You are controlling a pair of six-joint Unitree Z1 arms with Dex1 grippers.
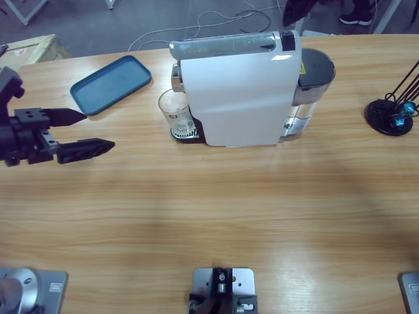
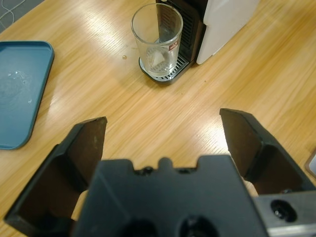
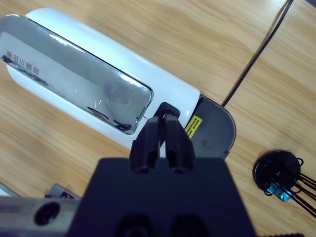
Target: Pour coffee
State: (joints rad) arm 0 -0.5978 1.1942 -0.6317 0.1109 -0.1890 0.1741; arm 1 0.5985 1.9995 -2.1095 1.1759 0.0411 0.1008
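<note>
A white coffee machine [image 1: 242, 98] stands at the table's back middle. A clear glass [image 1: 175, 112] stands on its drip tray [image 1: 185, 134] under the spout, and I see no dark liquid in the glass [image 2: 158, 39]. My left gripper [image 1: 99, 131] hovers open and holds nothing, well to the left of the glass; in the left wrist view the left gripper [image 2: 163, 121] points at the glass. My right gripper [image 3: 165, 118] is shut, pointing down at the machine's top [image 3: 98, 64], its tips right at a black button [image 3: 170, 107] beside the chrome lid [image 3: 74, 84].
A blue tray [image 1: 111, 84] lies at the back left, behind my left gripper. A black wire stand [image 1: 391, 114] sits at the right, with a cable [image 3: 252, 64] running near it. The machine's grey tank [image 1: 314, 69] faces right.
</note>
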